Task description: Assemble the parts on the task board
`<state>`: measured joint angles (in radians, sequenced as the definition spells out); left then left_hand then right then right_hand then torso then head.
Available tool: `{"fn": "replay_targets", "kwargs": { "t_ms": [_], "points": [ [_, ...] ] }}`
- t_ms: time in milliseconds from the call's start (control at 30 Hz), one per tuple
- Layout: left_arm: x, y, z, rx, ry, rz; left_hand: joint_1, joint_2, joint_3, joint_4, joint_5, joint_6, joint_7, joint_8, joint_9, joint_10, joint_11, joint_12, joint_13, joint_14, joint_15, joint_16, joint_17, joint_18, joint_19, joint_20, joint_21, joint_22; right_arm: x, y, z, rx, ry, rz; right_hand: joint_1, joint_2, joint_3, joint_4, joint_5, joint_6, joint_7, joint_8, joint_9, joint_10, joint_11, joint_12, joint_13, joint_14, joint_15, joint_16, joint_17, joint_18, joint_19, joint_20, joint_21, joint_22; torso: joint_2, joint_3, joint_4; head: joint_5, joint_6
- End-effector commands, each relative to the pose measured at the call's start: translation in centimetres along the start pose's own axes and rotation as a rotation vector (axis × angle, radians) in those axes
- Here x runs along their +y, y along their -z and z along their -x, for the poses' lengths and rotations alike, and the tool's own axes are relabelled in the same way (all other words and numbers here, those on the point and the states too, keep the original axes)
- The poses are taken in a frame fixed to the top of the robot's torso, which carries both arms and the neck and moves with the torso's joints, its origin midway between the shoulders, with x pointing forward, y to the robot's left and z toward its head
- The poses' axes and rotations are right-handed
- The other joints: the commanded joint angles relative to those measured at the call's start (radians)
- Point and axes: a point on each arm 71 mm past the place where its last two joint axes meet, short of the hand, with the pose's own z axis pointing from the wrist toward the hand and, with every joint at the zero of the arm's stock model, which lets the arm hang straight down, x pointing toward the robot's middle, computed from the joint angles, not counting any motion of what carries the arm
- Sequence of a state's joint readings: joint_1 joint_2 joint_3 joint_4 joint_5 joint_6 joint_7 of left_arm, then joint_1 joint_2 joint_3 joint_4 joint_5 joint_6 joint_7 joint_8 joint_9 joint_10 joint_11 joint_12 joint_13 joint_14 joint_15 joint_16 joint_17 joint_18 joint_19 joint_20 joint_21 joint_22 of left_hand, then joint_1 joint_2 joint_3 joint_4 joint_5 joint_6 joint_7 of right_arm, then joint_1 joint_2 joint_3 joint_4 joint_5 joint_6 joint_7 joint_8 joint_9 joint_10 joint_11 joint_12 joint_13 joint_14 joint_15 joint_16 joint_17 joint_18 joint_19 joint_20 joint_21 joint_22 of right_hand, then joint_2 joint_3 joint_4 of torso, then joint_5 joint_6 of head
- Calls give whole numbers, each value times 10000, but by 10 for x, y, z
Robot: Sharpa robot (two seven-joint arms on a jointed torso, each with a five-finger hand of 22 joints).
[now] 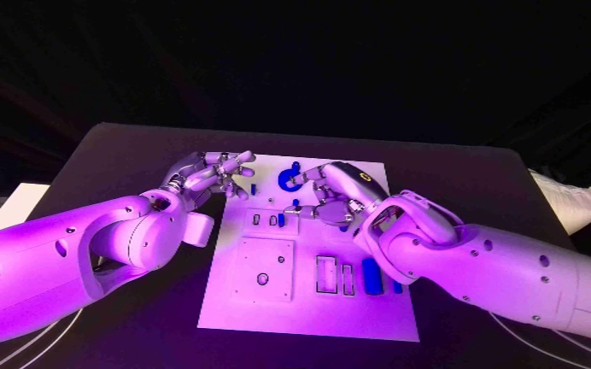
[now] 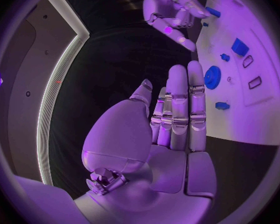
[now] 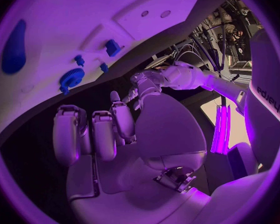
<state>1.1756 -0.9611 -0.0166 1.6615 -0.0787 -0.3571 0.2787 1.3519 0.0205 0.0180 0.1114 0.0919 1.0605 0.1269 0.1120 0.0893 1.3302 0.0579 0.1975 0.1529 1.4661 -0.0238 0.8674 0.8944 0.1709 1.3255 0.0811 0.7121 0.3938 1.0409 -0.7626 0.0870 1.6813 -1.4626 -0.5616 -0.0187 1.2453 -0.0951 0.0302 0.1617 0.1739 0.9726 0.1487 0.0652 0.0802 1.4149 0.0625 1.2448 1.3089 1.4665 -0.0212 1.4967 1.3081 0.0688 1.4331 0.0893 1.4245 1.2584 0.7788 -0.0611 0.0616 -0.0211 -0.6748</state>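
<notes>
Here the task board [image 1: 308, 301] lies in the middle of the black desk [image 1: 123, 151]. A blue gear [image 1: 289, 179] sits near the board's far edge, and an oblong blue part [image 1: 371, 275] lies on the board close to the right forearm. The left robot hand [image 1: 212, 172] hovers over the board's far left corner, fingers straight and together, grasping nothing. The right robot hand [image 1: 330, 194] hangs just beside the gear, fingers loosely bent, nothing in them, screening the parts under it.
</notes>
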Motion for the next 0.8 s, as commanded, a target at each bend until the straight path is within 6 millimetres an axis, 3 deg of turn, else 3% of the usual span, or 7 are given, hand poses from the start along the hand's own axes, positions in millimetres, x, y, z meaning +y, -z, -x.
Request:
{"fn": "replay_targets", "kwargs": {
  "t_ms": [33, 100, 233, 267, 500, 667, 800],
  "points": [
    [12, 0, -4, 1321, -2201, 1722, -114, -114, -50, 36, -50, 431, -164, 179, 157, 668, -272, 753, 602, 840, -258, 4264, 3650, -430, 644, -146, 2360, 2786, -1, 4, 22, -311, -2252, 499, 154, 57, -58, -15, -30, -40, 6, 5, 15, -93, -3, -115, 522, 692, 70, -59, 1054, -45, -78, 7, -54, -74, -156, 58, -47, 83, -39],
    [13, -3, -3, 1731, -3214, 2450, -304, -238, -208, 118, -32, 644, -479, 411, 380, 832, -468, 1899, 1585, 898, -375, 5743, 5259, -617, 913, -303, 3773, 4477, -10, 8, 37, -399, -2668, 154, 222, 115, -78, -42, 37, -30, 1, 12, 24, -103, -7, -126, 510, 692, 67, -66, 1055, -43, -82, 5, -65, -83, -215, 78, -80, 106, -59],
    [10, -8, -2, 2239, -5083, 3678, -859, -90, -600, 629, -48, 691, -623, 1230, 1288, 77, -559, 6751, 6489, 1036, -410, 6999, 6720, -840, 1019, -452, 5659, 6803, -29, 15, 60, -768, -3029, -525, 239, 195, -120, -39, 75, 5, -9, 27, 38, -108, -16, -136, 495, 690, 60, -79, 1042, -40, -88, 0, -80, -101, -337, 124, -132, 134, -57],
    [8, -10, -2, 2377, -5796, 4119, -908, 3, -722, 789, -5, 503, -478, 1536, 1681, -65, -626, 7758, 7543, 1047, -535, 7034, 6764, -952, 1066, -347, 6067, 7395, -37, 18, 68, -928, -3054, -769, 208, 217, -157, -18, 51, 7, -9, 26, 41, -113, -16, -146, 486, 689, 58, -86, 1034, -36, -96, -3, -92, -122, -377, 147, -137, 180, -85],
    [-3, -23, -4, 2335, -8729, 5384, -1413, 78, -1498, 1649, -77, 197, -648, 2534, 2889, -39, -728, 9112, 8986, 1047, -484, 7034, 6764, -1054, 1200, -426, 6656, 8281, -64, 29, 93, -1424, -2864, -1569, 247, 279, -227, -34, 206, 14, -14, 24, 50, -122, -23, -163, 465, 688, 52, -103, 1018, -36, -95, -9, -103, -130, -502, 231, -154, 275, -161],
    [-9, -33, -10, 2214, -9796, 5614, -1480, 201, -1871, 1737, -123, -135, -773, 3185, 3785, -8, -739, 9436, 9355, 1047, -537, 7034, 6764, -1086, 1239, -478, 6843, 8580, -69, 32, 97, -1480, -2765, -1751, 361, 349, -296, -104, 490, 24, -22, 22, 62, -137, -33, -192, 433, 687, 41, -120, 1005, -33, -97, -19, -120, -150, -553, 266, -127, 290, -186],
    [-12, -43, -18, 2118, -10262, 5630, -1522, 267, -1997, 1773, -136, -241, -767, 3384, 4093, 48, -770, 9575, 9520, 1047, -543, 7034, 6764, -1123, 1299, -483, 6960, 8786, -69, 32, 97, -1450, -2725, -1823, 371, 354, -305, -111, 512, 26, -23, 22, 63, -138, -34, -192, 431, 685, 41, -128, 993, -32, -99, -20, -125, -157, -582, 305, -135, 323, -219]
  ]
}}
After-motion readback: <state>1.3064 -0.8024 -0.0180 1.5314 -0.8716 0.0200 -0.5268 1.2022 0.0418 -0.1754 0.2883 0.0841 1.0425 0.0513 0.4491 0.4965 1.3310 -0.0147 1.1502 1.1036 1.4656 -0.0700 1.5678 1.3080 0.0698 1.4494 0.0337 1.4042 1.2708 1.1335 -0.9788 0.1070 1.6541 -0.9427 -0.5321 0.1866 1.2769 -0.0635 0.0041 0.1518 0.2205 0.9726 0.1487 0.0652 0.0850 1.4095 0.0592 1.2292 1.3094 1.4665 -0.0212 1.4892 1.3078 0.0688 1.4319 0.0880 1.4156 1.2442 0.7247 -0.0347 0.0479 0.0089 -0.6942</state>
